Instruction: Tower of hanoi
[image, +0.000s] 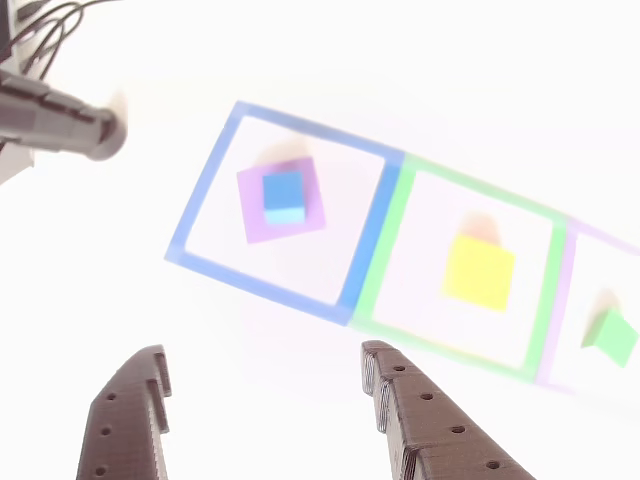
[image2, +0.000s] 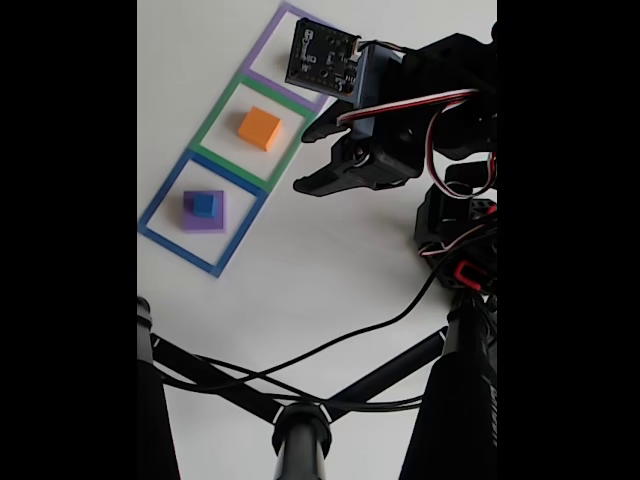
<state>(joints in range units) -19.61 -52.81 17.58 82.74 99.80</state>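
Nearest the lens in the other view, the two dark fingers of the gripper (image: 265, 375) are seen rising from the bottom edge, spread wide with nothing between them. In the fixed view the gripper (image2: 305, 160) is held above the white table (image2: 320, 280), at about three o'clock from the orange block (image2: 260, 128), apart from it.

The orange block is set inside the green outline (image2: 215, 110); in the other view it appears washed to yellow (image: 480, 272), at about two o'clock from the fingertips. The small blue cube (image2: 204, 205) is stacked on the purple slab (image2: 205, 221), inside the blue outline (image2: 160, 235); the same stack is seen at twelve o'clock in the other view, blue cube (image: 283, 196) on purple slab (image: 305, 215). At three o'clock in that view, a green block (image: 610, 335) is seen inside the pale purple outline (image: 560, 300). A black tripod (image2: 300, 430) and cables (image2: 330, 345) are found at six o'clock of the fixed view.
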